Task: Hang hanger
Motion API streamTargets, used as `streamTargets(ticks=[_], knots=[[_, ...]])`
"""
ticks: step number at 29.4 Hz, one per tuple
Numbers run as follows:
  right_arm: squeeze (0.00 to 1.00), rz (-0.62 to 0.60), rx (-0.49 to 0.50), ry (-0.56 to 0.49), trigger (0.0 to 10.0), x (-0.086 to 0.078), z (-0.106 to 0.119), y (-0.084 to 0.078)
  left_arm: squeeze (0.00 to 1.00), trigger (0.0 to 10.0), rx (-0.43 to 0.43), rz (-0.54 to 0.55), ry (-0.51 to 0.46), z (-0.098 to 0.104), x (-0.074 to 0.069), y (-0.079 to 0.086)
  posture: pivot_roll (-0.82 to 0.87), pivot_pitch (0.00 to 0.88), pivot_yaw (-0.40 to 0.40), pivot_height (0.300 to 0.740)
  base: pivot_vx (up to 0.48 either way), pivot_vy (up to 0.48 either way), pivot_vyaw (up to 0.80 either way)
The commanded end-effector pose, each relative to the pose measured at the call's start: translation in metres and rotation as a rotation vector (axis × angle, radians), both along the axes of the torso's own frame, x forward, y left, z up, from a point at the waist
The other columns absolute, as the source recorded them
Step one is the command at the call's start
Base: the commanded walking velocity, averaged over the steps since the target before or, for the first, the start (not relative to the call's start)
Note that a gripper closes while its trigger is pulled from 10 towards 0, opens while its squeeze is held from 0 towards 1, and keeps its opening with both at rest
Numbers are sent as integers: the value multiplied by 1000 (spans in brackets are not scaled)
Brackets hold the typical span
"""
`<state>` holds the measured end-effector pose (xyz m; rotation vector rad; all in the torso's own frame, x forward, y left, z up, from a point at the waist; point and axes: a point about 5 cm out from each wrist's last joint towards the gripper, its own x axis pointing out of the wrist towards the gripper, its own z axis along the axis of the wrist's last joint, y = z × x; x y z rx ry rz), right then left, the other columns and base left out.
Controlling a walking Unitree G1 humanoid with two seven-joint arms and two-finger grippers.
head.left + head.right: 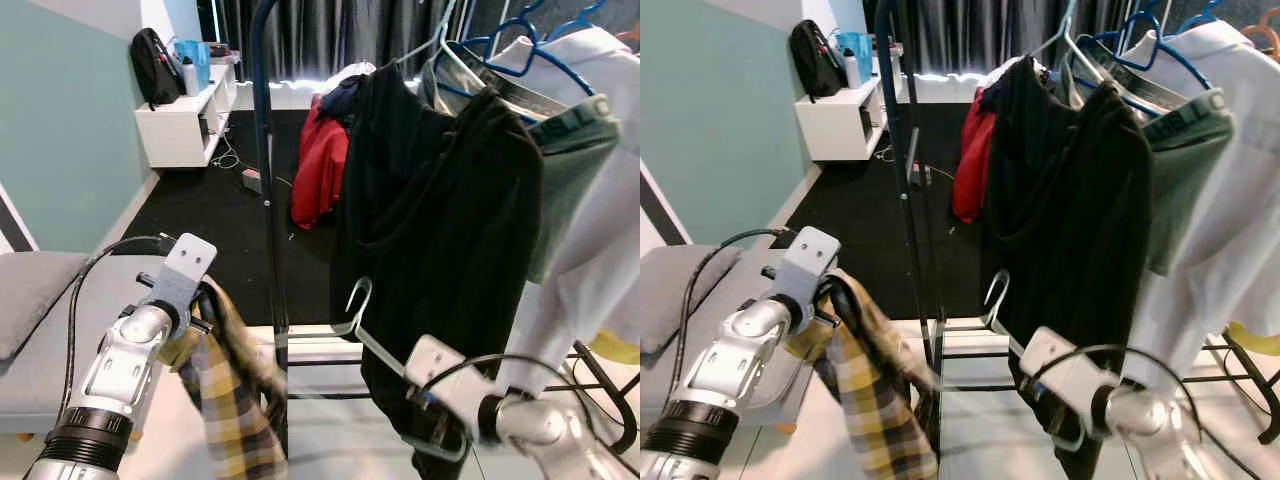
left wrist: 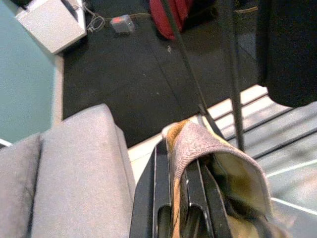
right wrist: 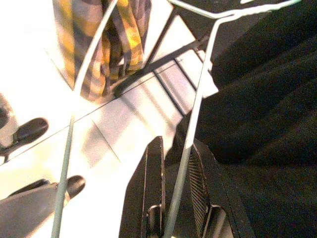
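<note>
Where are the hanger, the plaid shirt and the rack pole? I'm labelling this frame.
hanger (image 1: 358,296): left eye view, on its hook.
plaid shirt (image 1: 872,400): right eye view, on the hanging cloth.
rack pole (image 1: 265,160): left eye view, on the upright's middle.

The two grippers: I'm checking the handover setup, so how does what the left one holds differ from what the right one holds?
The left gripper is clamped on a yellow plaid cloth, soft and drooping below it; the right gripper is clamped on a pale wire hanger, thin and rigid. The cloth hangs left of the dark rack pole; the hanger's hook points up beside the black garment. Both grippers are raised in front of the clothes rack.
</note>
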<state>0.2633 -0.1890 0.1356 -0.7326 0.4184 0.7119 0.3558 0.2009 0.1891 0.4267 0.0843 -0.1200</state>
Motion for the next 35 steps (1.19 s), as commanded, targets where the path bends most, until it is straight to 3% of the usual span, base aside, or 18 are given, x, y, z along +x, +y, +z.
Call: streamTargets(ticks=[1,3,5,6,8,9,10,11,13,14,17,20,22,25,27,29,30,35], knots=[[0,17,-9,-19,10000,-1,6,2,0,10000,5,5,-9,3,-1,3,-8,137,17,740,0,0,0],[0,53,-38,30,10000,-7,3,2,0,10000,12,7,-3,3,-1,4,-6,137,18,740,0,0,0],[0,220,-54,167,10000,-31,6,8,0,10000,20,39,30,-1,-2,10,-7,138,20,740,0,0,0],[0,304,-53,167,10000,-38,12,14,0,10000,3,76,46,-4,-2,15,-7,138,21,740,0,0,0],[0,304,-53,167,10000,-38,12,14,0,10000,3,76,46,-4,-2,15,-7,138,21,740,0,0,0],[0,370,-50,85,10000,-37,21,20,0,10000,-19,112,62,-6,-2,19,-9,139,20,740,0,0,0],[0,378,-61,-110,10000,-24,34,26,0,10000,-63,159,86,-9,-2,24,-15,137,21,740,0,0,0],[0,378,-61,-110,10000,-24,34,26,0,10000,-63,159,86,-9,-2,24,-15,137,21,740,0,0,0],[0,407,-59,-386,10000,-14,52,36,0,10000,-141,264,132,-16,-2,35,-14,132,14,740,0,0,0],[0,407,-59,-386,10000,-14,52,36,0,10000,-141,264,132,-16,-2,35,-14,132,14,740,0,0,0],[0,372,-88,-582,10000,-11,62,37,0,10000,-166,374,162,-20,-5,54,-15,127,12,740,0,0,0],[0,312,-90,-723,10000,-9,70,33,0,10000,-180,345,178,-18,-5,58,-14,125,13,740,0,0,0],[0,312,-90,-723,10000,-9,70,33,0,10000,-180,345,178,-18,-5,58,-14,125,13,740,0,0,0],[0,323,-89,-792,10000,-13,68,30,0,10000,-205,251,191,-10,-3,52,-11,118,12,740,0,0,0],[0,343,-68,-768,10000,-17,62,29,0,10000,-226,201,195,-3,0,48,-8,115,11,740,0,0,0],[0,370,55,-655,10000,-23,51,29,0,10000,-231,104,191,9,4,38,-6,113,12,740,0,0,0],[0,370,55,-655,10000,-23,51,29,0,10000,-231,104,191,9,4,38,-6,113,12,740,0,0,0],[0,494,118,-550,10000,-33,42,33,0,10000,-140,-12,172,15,11,26,-5,114,15,740,0,0,0]])
